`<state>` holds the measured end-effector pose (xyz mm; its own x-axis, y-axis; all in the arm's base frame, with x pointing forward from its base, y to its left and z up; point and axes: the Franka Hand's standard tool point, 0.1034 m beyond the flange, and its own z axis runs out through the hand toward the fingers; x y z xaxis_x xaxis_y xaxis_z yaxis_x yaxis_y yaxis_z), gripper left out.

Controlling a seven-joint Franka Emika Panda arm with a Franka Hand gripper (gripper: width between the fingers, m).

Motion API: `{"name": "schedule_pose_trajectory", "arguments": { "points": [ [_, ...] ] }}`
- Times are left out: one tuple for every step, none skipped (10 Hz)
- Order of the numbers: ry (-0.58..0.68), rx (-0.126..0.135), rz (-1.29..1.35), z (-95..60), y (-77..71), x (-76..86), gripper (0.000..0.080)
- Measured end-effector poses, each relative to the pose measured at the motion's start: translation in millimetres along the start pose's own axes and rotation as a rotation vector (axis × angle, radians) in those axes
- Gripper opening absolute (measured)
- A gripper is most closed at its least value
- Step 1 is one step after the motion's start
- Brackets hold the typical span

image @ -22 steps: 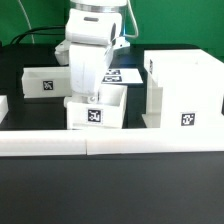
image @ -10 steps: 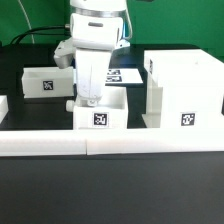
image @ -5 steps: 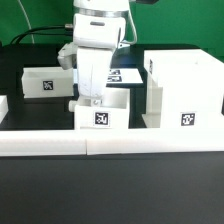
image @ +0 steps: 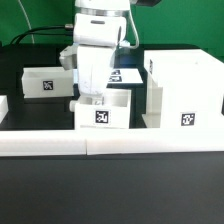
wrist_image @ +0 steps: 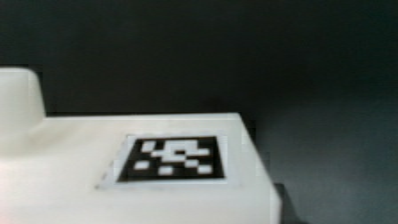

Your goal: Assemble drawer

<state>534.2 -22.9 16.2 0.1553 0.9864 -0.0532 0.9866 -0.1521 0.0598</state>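
Note:
The tall white housing stands at the exterior view's right. A small white tray with a tag on its near face sits just to its left, a narrow gap between them. My gripper reaches down over that tray's back wall and is shut on it. A second tray sits at the back left. The wrist view shows a white tray surface with a square tag and a rounded white lump beside it. My fingers are out of that view.
The long low white border wall runs along the front of the black table. The marker board lies behind the held tray. Another white part shows at the far left edge.
My gripper and the tray in it have slid toward the exterior view's right, closer to the housing. The housing and the back-left tray have not moved.

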Motion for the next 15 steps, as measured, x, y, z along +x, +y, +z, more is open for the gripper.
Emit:
{"name": "schedule_pose_trajectory", "arguments": {
  "points": [
    [-0.001,0.000,0.004,0.2,0.2,-2.2,0.0042],
    [-0.001,0.000,0.006,0.3,0.2,-3.0,0.0042],
    [-0.001,0.001,0.003,0.7,-0.2,-1.9,0.0042],
    [0.001,0.003,-0.006,1.0,-1.0,2.3,0.0042],
    [-0.001,0.005,-0.030,0.1,-0.8,8.7,0.0042],
    [-0.004,0.022,-0.038,-0.2,-1.5,9.8,0.0042],
    [-0.007,0.034,-0.035,-0.8,-0.7,8.1,0.0042],
    [-0.009,0.041,-0.031,-0.4,-1.7,7.1,0.0042],
    [-0.014,0.061,-0.028,0.0,-3.7,5.4,0.0042],
    [-0.014,0.061,-0.028,0.3,-4.2,5.3,0.0042],
    [-0.014,0.062,-0.030,0.4,-4.4,4.9,0.0042],
    [-0.014,0.065,-0.047,0.2,-3.8,3.9,0.0042],
    [-0.013,0.063,-0.068,-1.2,-0.7,3.0,0.0042],
    [-0.013,0.063,-0.061,-1.0,-0.9,2.6,0.0042],
    [-0.013,0.063,-0.060,-0.9,-0.9,2.3,0.0042]
  ]
}}
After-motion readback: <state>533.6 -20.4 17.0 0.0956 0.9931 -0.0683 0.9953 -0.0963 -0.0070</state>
